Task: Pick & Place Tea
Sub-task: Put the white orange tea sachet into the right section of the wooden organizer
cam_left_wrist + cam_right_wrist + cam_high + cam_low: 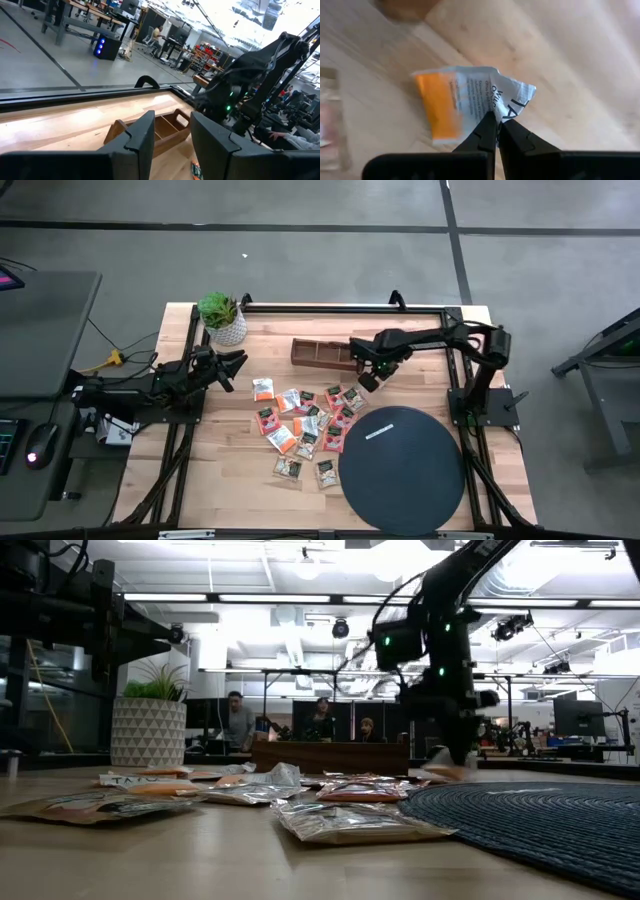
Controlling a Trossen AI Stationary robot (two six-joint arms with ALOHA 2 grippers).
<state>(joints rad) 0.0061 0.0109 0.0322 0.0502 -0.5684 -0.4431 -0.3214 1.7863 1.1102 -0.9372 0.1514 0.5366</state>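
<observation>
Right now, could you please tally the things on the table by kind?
Tea sachets: about 15, one pinched in the right gripper
Wooden tray: 1
Black mat: 1
Potted plant: 1
Total: about 18
Left gripper waits open at the left edge.

Grey floor crossed by dark seams surrounds the wood table. A desk with a mouse stands to one side. Beyond: open workshop, ceiling light strips, benches, seated people.
</observation>
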